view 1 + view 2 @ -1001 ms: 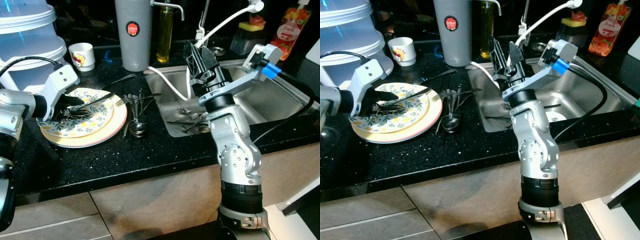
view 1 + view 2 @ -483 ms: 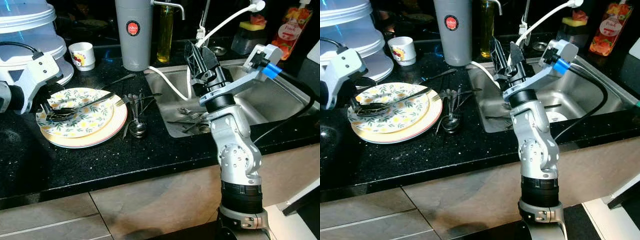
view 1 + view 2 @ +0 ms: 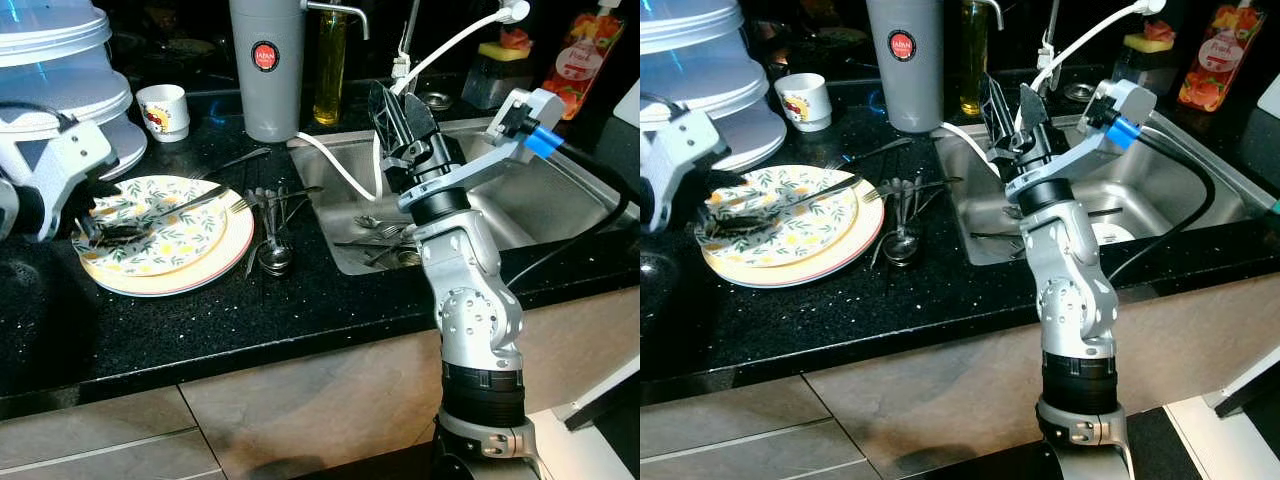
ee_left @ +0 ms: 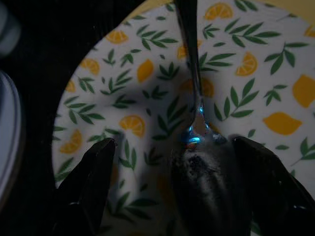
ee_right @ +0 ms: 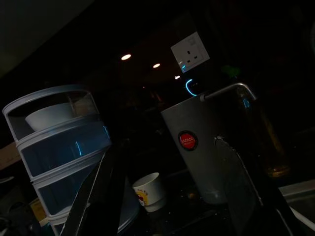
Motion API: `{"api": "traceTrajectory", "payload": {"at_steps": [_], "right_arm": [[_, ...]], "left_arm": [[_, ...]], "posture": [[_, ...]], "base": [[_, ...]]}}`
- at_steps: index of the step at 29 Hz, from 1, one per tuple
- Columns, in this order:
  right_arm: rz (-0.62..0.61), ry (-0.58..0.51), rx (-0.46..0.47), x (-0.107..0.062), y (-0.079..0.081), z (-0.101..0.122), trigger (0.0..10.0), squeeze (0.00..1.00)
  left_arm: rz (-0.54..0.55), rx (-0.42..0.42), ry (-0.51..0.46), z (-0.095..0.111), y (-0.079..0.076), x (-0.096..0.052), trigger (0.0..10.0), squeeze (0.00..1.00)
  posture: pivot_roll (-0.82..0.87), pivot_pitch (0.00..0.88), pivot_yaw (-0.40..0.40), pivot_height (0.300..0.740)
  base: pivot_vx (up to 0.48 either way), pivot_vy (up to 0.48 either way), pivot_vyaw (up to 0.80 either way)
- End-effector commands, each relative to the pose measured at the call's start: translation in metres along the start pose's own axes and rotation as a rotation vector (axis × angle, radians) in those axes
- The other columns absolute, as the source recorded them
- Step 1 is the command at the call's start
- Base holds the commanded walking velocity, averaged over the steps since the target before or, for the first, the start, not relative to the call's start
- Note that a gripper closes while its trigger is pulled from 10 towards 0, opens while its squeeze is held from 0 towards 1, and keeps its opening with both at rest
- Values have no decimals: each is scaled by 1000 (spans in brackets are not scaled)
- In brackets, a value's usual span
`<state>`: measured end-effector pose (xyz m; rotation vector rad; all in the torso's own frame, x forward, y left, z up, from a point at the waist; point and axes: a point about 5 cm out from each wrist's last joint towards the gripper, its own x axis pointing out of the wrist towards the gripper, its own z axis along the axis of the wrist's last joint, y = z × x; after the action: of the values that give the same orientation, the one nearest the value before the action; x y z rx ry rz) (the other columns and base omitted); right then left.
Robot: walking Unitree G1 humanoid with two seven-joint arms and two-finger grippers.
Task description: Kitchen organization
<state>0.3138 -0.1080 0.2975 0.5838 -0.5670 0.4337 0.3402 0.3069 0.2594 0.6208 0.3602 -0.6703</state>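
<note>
The left gripper (image 4: 172, 162) hovers low over the lemon-patterned plate (image 3: 175, 215), which tops a stack on the black tabletop (image 3: 250, 310). Its jaws stand wide open, gripping nothing; the bowl of a dark spoon (image 4: 202, 167) lies on the plate between them, its handle pointing away towards the sink (image 3: 520, 200). More cutlery (image 3: 270, 220) rests just beside the plates. The right gripper (image 3: 400, 120) is raised above the sink's edge, jaws parted and empty.
</note>
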Motion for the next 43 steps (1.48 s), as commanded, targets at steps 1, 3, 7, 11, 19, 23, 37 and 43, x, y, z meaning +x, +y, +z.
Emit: {"api": "traceTrajectory", "payload": {"at_steps": [1,3,7,11,19,23,37,43], "right_arm": [[-14,3,4,-1,-3,-1,10000,0],[-14,3,2,-1,-2,-1,10000,0],[-14,2,1,-1,-2,0,10000,0],[-17,0,3,-1,-2,0,10000,0],[-23,-2,-1,-3,-3,0,10000,0],[-21,0,-4,-3,-3,0,10000,0],[2,7,-10,1,-4,1,10000,0],[27,6,29,2,-1,3,10000,0]], "left_arm": [[-31,-43,12,-7,-8,12,10000,0],[-34,-51,12,-8,-9,15,10000,0],[-42,-66,19,-13,-13,23,10000,0],[-52,-78,23,-15,-17,28,10000,0],[-78,-88,12,-19,-25,35,0,0],[-51,-100,-25,-17,-25,36,0,0],[112,-289,-497,45,-7,25,10000,0],[100,-230,-693,90,-26,31,10000,0]], "posture": [[122,43,19,740],[120,44,18,740],[121,44,20,740],[121,43,25,740],[111,32,30,740],[108,19,27,740],[97,0,6,740],[85,0,5,740]], "base": [[0,0,0],[0,0,0],[0,0,0],[0,0,0],[0,0,0],[0,0,0],[0,0,0],[0,0,0]]}}
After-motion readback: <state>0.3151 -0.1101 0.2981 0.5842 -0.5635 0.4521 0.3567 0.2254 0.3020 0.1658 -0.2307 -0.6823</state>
